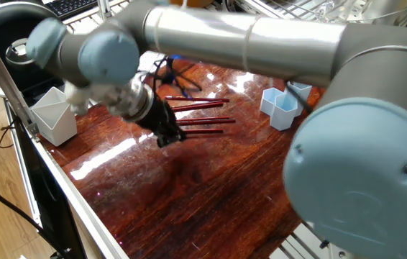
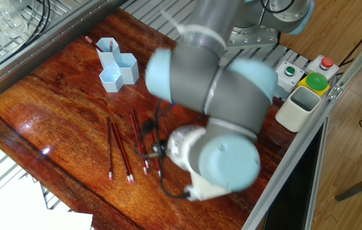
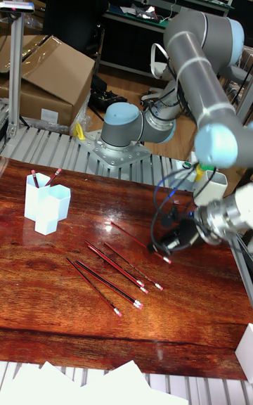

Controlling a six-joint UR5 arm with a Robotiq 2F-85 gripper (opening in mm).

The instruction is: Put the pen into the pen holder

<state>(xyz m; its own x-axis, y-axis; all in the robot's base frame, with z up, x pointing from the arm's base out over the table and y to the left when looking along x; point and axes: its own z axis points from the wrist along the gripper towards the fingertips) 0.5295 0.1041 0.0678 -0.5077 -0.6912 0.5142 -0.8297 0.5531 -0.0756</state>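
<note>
The light blue pen holder (image 1: 282,108) (image 2: 118,67) (image 3: 46,208) stands near the table's far edge, with two pen ends sticking out of it in the tall view. Several red pens (image 1: 207,120) (image 2: 122,153) (image 3: 112,268) lie side by side mid-table. My gripper (image 1: 167,139) (image 2: 150,153) (image 3: 160,245) hangs blurred at their near end, its dark fingers drawn together. One pen (image 3: 130,234) runs slantwise out from the fingers. In one fixed view the pen nearest the gripper is gone from its spot on the wood.
A pale grey-white angular cup (image 1: 54,115) (image 2: 299,105) sits at the table's edge by the rail. A button box (image 2: 315,82) with green and red buttons is behind it. White paper sheets (image 3: 84,380) lie past the front edge.
</note>
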